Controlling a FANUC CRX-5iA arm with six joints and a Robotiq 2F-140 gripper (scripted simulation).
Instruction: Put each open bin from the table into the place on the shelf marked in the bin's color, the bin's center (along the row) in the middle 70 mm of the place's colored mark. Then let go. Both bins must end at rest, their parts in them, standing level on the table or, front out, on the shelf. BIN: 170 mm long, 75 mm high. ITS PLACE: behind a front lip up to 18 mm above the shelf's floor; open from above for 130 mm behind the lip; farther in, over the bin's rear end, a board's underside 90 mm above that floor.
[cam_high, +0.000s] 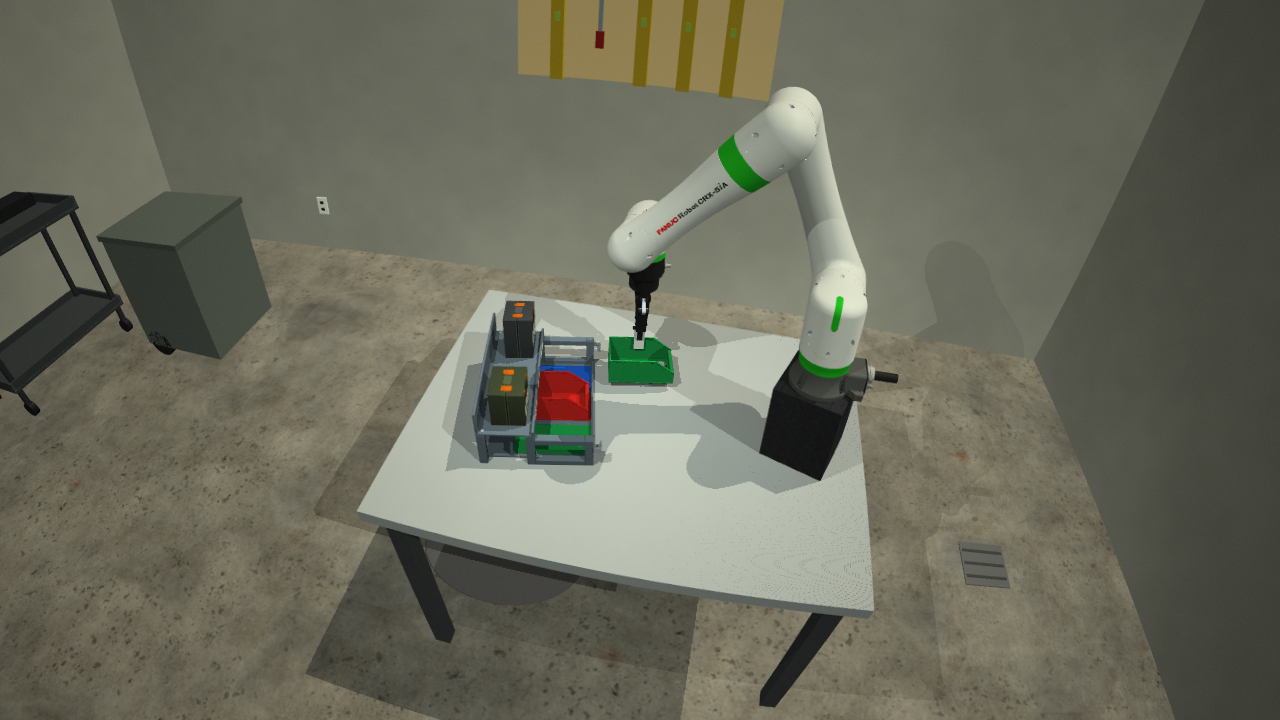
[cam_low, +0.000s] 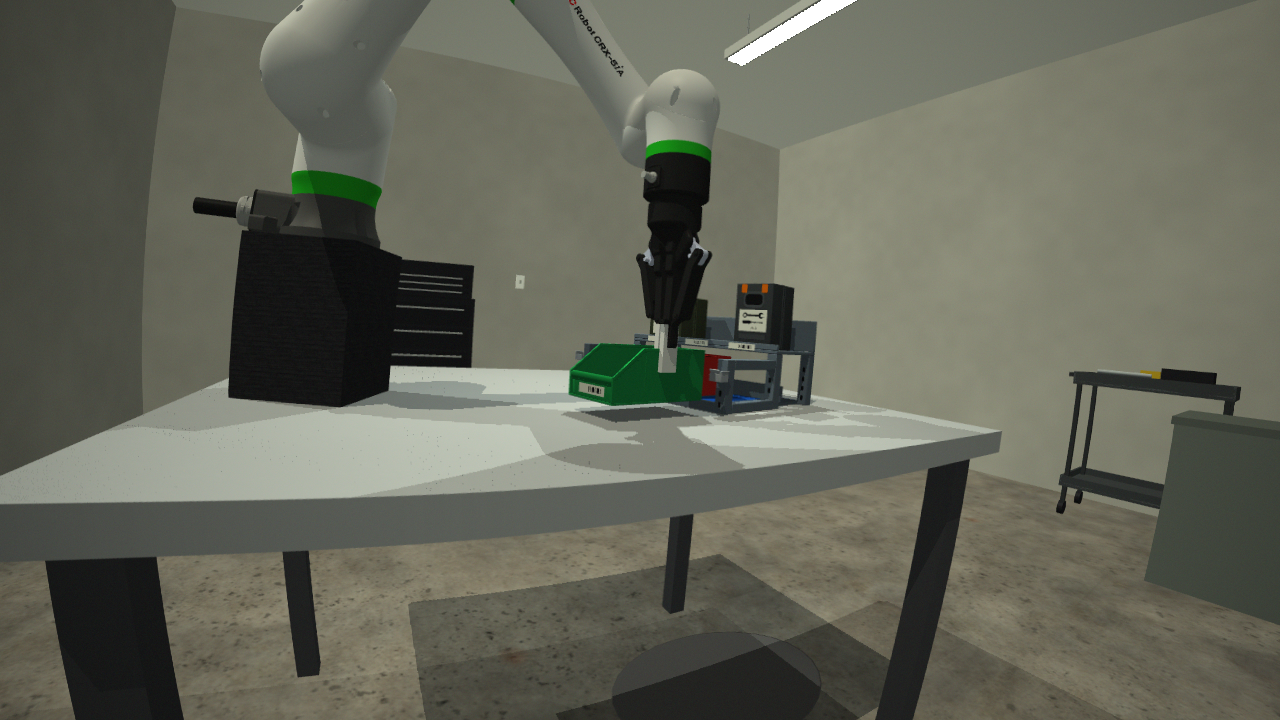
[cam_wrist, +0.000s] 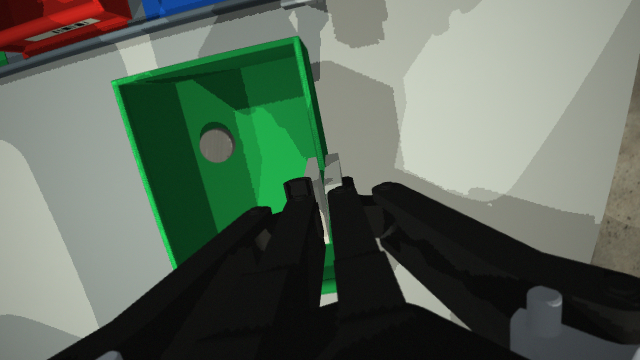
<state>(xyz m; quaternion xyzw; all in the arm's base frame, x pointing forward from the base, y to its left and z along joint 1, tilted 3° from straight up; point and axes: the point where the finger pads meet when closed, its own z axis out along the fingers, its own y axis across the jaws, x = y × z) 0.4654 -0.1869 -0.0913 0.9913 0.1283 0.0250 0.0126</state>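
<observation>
Lifting step: open green plastic bin (cam_high: 640, 370) (cam_low: 610, 380) (cam_wrist: 275, 165) just off white bench (cam_high: 626, 514) (cam_low: 447, 470) (cam_wrist: 45, 130), right of grey metal shelf (cam_high: 562, 439) (cam_low: 808, 371) (cam_wrist: 150, 28). Black claw (cam_high: 639, 342) (cam_low: 666, 358) (cam_wrist: 327, 176) clenched on far side wall; bin body hanging nearside. Round grey part (cam_wrist: 217, 146) inside. Next, probably: raise over front lip, carry left and near, past red bin (cam_high: 562, 396) (cam_low: 707, 376) (cam_wrist: 107, 10), to green mark (cam_high: 563, 429).

From the green bin (cam_high: 640, 371) (cam_low: 666, 376) (cam_wrist: 145, 165), raised above the table (cam_high: 626, 510) (cam_low: 501, 514) (cam_wrist: 45, 165), open air lay toward six o'clock in the top view, while the shelf (cam_high: 563, 440) (cam_low: 751, 365) (cam_wrist: 165, 27) blocked nine o'clock and two upright cases (cam_high: 507, 398) (cam_high: 519, 331) (cam_low: 763, 315) stood on its upper board.
</observation>
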